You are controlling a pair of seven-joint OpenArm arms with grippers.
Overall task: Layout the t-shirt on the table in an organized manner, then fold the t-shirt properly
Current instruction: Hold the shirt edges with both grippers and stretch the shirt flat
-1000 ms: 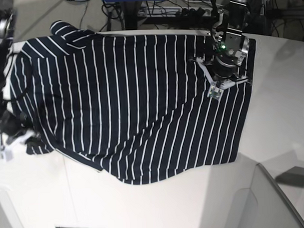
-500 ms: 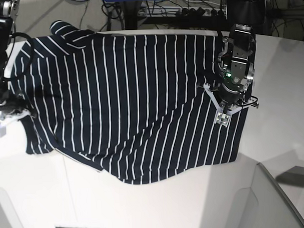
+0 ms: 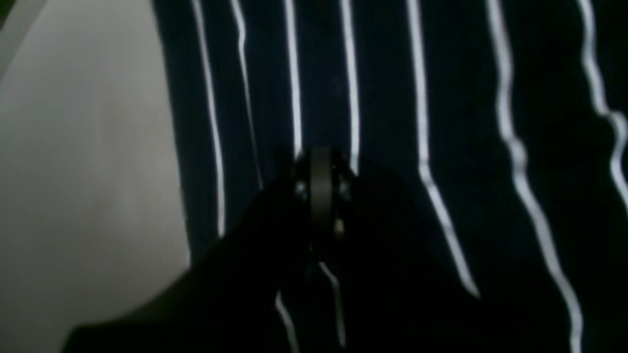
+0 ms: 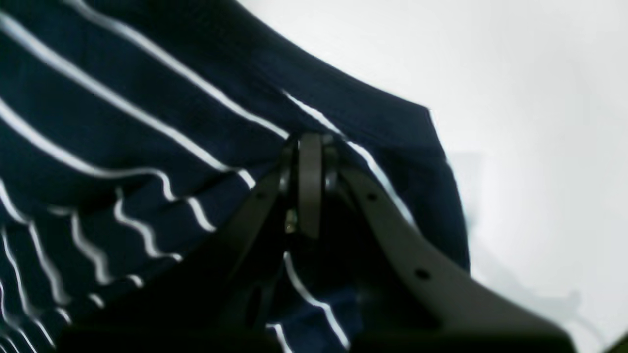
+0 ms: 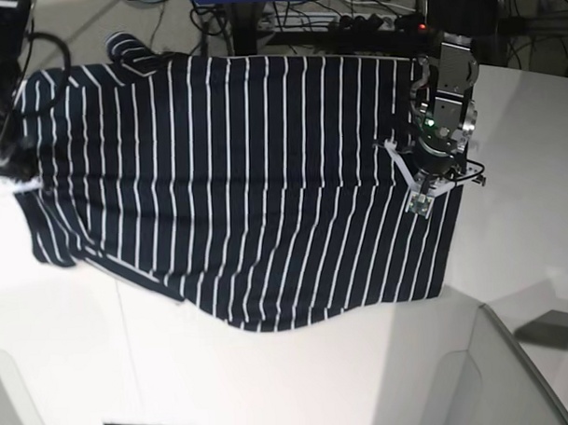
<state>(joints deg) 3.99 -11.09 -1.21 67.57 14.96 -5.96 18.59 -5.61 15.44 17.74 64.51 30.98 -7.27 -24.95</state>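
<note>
While spread across the counter (image 5: pixel 510 261), striped t-shirt (image 5: pixel 255 185) pinched at opposite edges: left end effector (image 3: pixel 321 184) closed on cloth, right end effector (image 4: pixel 309 184) likewise.

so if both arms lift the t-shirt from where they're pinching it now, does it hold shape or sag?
Likely sags: the t-shirt lies limp, with ripples bending its stripes near the right gripper. Probably light for its size, being thin cloth spread over the table. It may drag rather than slide freely, since the left gripper pinches only a small fold near the edge.
</note>
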